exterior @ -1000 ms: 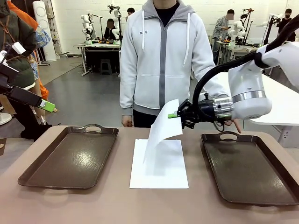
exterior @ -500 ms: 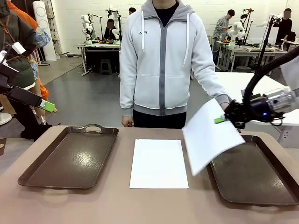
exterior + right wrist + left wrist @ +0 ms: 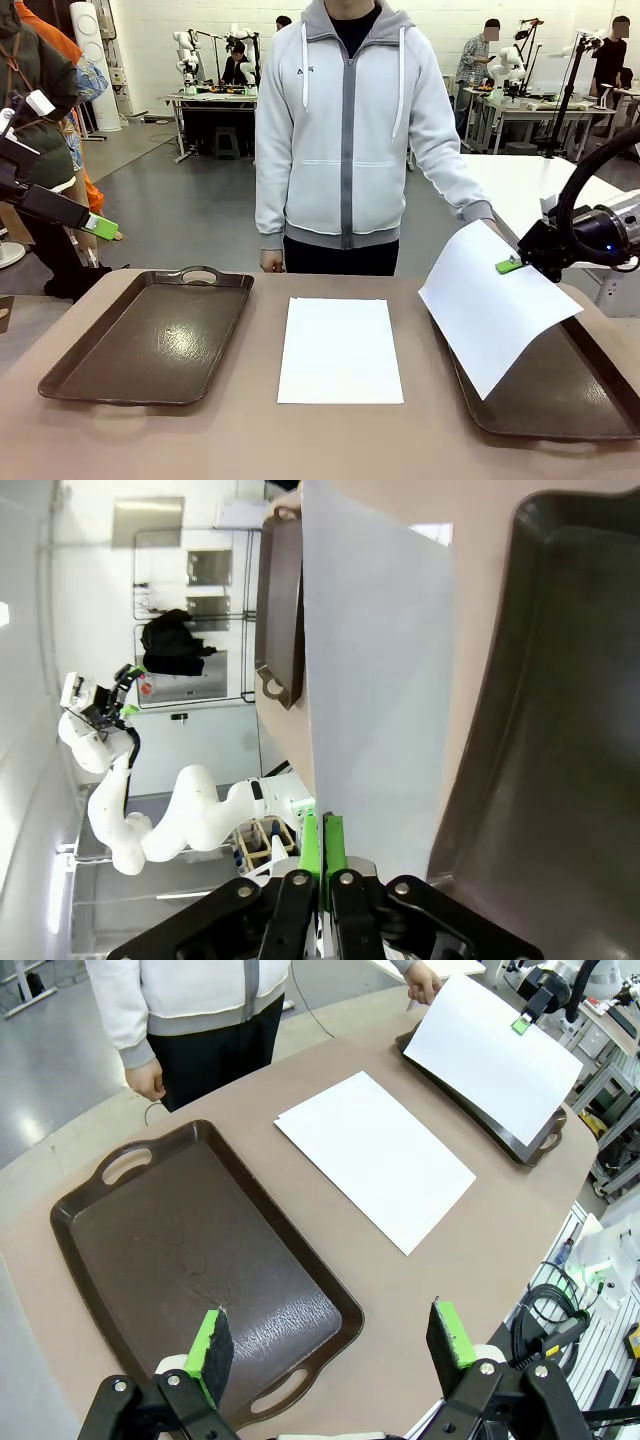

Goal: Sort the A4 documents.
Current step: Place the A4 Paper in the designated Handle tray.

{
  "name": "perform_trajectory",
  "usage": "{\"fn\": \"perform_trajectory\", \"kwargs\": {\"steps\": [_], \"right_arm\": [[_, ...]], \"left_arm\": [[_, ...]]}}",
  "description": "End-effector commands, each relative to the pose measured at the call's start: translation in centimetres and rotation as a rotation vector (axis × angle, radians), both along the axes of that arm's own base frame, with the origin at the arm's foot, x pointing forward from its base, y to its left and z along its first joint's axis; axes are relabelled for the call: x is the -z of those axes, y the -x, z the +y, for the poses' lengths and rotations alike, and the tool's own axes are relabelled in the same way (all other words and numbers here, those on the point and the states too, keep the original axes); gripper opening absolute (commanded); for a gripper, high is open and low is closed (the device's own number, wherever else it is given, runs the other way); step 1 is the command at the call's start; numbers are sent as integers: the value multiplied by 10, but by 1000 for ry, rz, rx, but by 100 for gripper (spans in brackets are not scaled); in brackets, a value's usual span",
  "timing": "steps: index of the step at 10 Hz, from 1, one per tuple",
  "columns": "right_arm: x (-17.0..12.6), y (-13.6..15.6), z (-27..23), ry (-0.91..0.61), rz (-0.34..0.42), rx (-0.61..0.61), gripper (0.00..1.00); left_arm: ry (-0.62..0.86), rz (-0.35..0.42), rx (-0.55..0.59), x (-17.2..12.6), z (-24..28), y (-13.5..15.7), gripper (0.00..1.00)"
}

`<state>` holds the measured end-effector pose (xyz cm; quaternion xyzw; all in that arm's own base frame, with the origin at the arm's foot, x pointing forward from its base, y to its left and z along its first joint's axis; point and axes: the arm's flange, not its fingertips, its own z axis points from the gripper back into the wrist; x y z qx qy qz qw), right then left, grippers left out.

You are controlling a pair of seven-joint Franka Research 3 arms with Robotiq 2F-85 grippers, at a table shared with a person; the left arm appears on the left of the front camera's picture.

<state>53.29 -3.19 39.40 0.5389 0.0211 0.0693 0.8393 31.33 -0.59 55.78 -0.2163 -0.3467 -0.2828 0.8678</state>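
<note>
Front view: lower left, left tray (image 3: 150, 340), bare brown floor showing. Bottom centre, between the trays, flat sheet (image 3: 340, 350) on the table (image 3: 240, 440). At right, right gripper (image 3: 510, 265) pinched shut on the held sheet (image 3: 495, 305), which tilts over the right tray (image 3: 590, 390).

Left wrist view: left gripper (image 3: 330, 1338) spread wide, gripping nothing, above left tray (image 3: 180, 1250). Flat sheet (image 3: 375, 1160) at centre. Held sheet (image 3: 490, 1055) upper right, over right tray (image 3: 517, 1152).

Right wrist view: right gripper (image 3: 322, 830) clamps held sheet (image 3: 375, 680) by its edge. Right tray (image 3: 560, 730) fills the right side.
</note>
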Motion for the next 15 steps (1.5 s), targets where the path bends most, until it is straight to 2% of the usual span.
{"fn": "perform_trajectory", "kwargs": {"steps": [1,2,4,5,7,9,13,15], "right_arm": [[18,-6,-25,-40,16,50,1],[30,-1,-46,-30,20,141,1],[57,19,-69,-16,47,217,1],[70,32,-81,16,32,252,1],[87,37,-95,53,58,225,1],[91,32,-99,77,40,189,1],[98,21,-101,149,15,209,1],[110,20,-98,211,48,219,1]], "left_arm": [[6,-3,11,0,1,0,100],[6,-3,11,0,1,0,100],[6,-3,11,0,1,0,100],[6,-3,11,0,1,0,100],[6,-3,11,0,1,0,100],[6,-3,11,0,1,0,100],[6,-3,11,0,1,0,100],[6,-3,11,0,1,0,100]]}}
